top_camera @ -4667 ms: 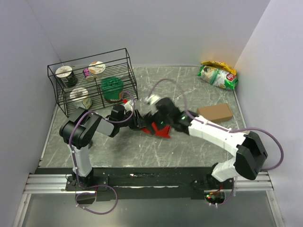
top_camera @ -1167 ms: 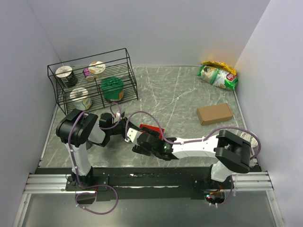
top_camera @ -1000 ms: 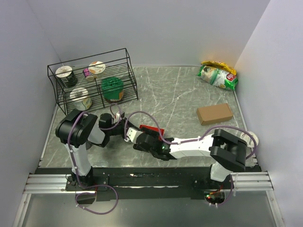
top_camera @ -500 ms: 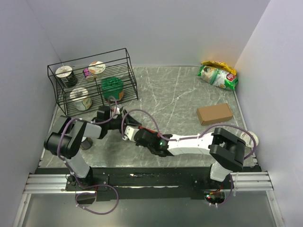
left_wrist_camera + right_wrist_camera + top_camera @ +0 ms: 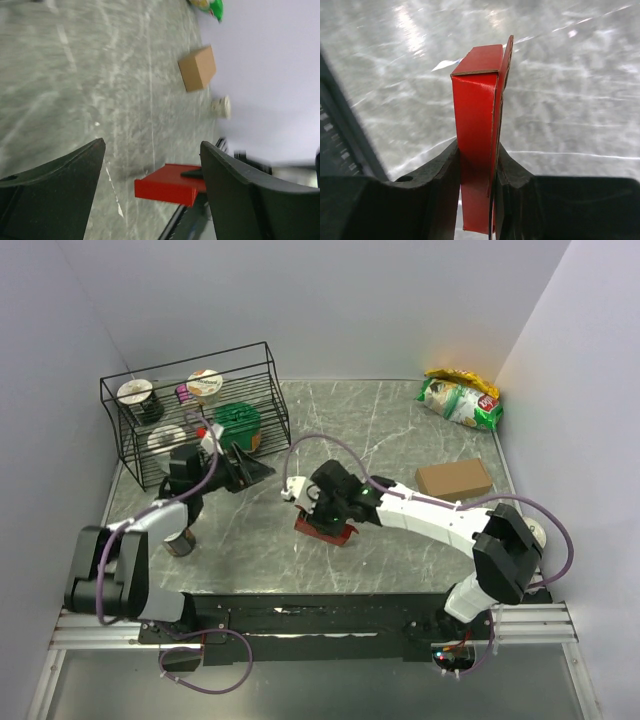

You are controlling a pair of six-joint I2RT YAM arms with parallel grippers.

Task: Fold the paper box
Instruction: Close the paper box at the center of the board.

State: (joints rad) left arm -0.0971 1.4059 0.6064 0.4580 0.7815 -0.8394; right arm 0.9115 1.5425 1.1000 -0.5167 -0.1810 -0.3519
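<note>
Left arm (image 5: 150, 524) extended low, left tool (image 5: 258, 472) pointing rightward, jaws spread wide. Right arm (image 5: 432, 516) reaching leftward across centre, right tool (image 5: 326, 518) pinching bright red thin card box (image 5: 320, 531) between fingers.

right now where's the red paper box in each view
top external: paper box mid-table, just left of centre
left wrist: paper box low centre
right wrist: paper box centre, standing on edge
shared landmark: brown cardboard box, seen in top and left wrist only

snack bag (image 5: 460, 398), far right: red logo patch, lettering too small to read
cups (image 5: 205, 386) in wire rack (image 5: 185, 363), far left: printed lids, nothing legible
paper box (image 5: 476, 130): plain red faces, no lettering shows
</note>
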